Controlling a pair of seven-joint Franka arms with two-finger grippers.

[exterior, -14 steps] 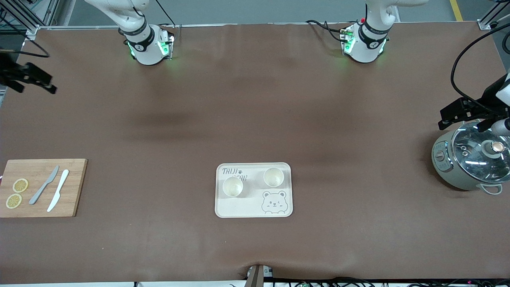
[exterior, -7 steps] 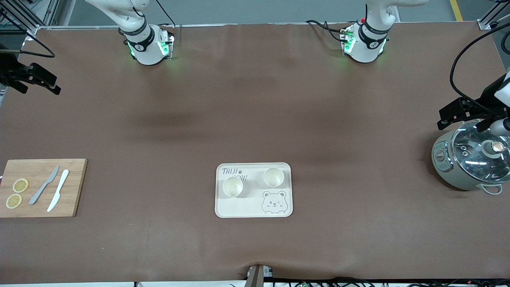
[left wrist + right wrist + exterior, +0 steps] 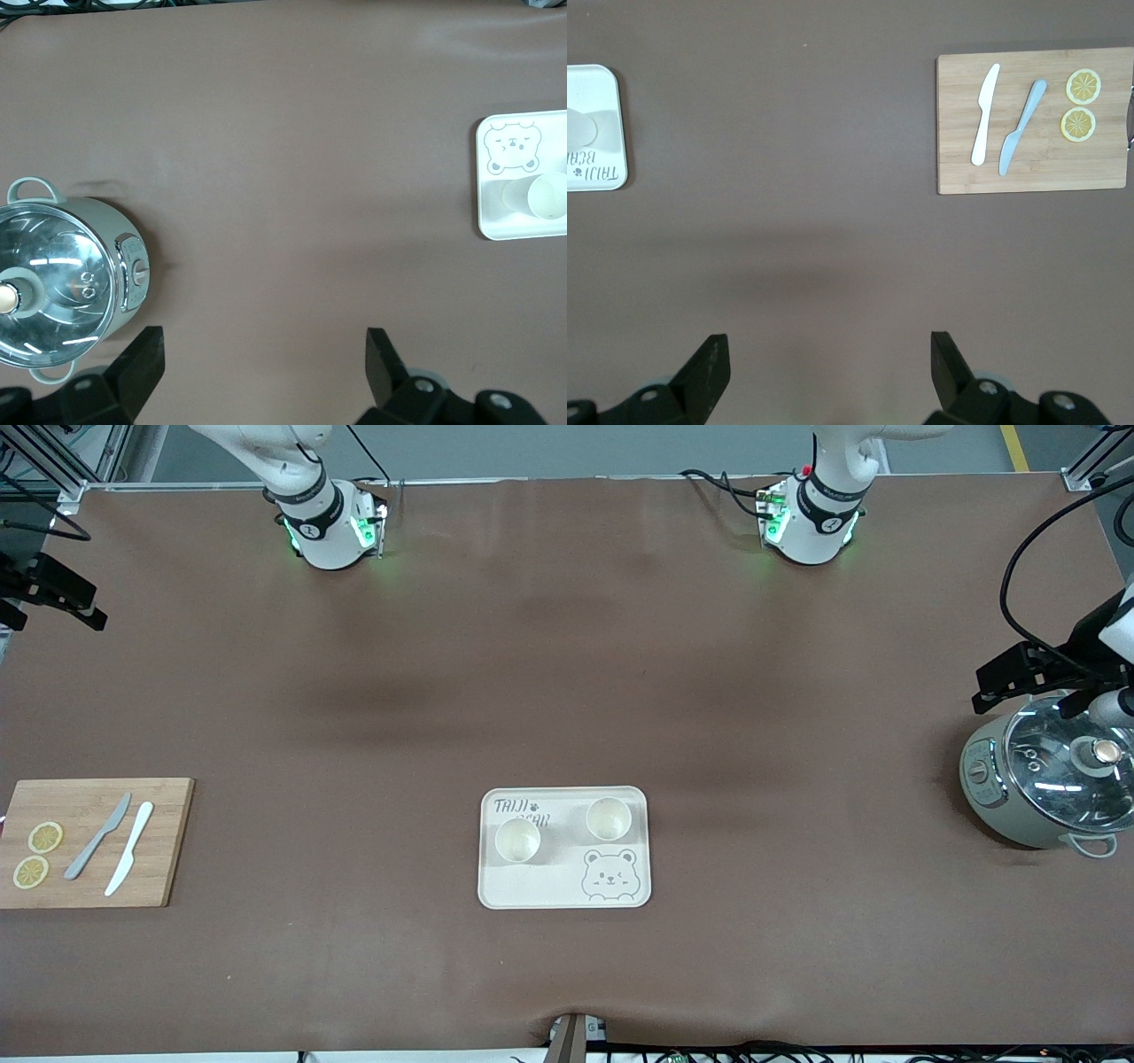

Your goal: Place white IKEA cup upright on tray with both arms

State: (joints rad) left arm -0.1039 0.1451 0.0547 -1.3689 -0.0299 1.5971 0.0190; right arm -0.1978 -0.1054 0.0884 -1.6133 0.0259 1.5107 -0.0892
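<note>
The cream tray [image 3: 532,887] with the bear face lies at the table's middle, near the front camera. Two white cups stand upright on it, one [image 3: 517,840] by the lettering and one [image 3: 608,819] above the bear. My left gripper [image 3: 997,680] is open and empty, up over the table beside the pot; its wrist view [image 3: 264,354] shows the tray [image 3: 496,226] and a cup [image 3: 547,195] far off. My right gripper [image 3: 66,598] is open and empty, up at the right arm's end of the table; its wrist view [image 3: 830,359] shows the tray's corner [image 3: 607,168].
A grey-green pot with a glass lid [image 3: 1045,779] stands at the left arm's end, and shows in the left wrist view [image 3: 62,279]. A wooden cutting board [image 3: 159,841] with two knives and two lemon slices lies at the right arm's end, and shows in the right wrist view [image 3: 957,168].
My right gripper has shifted a little toward the table's edge at the right arm's end. The left gripper, tray and cups have hardly moved.
</note>
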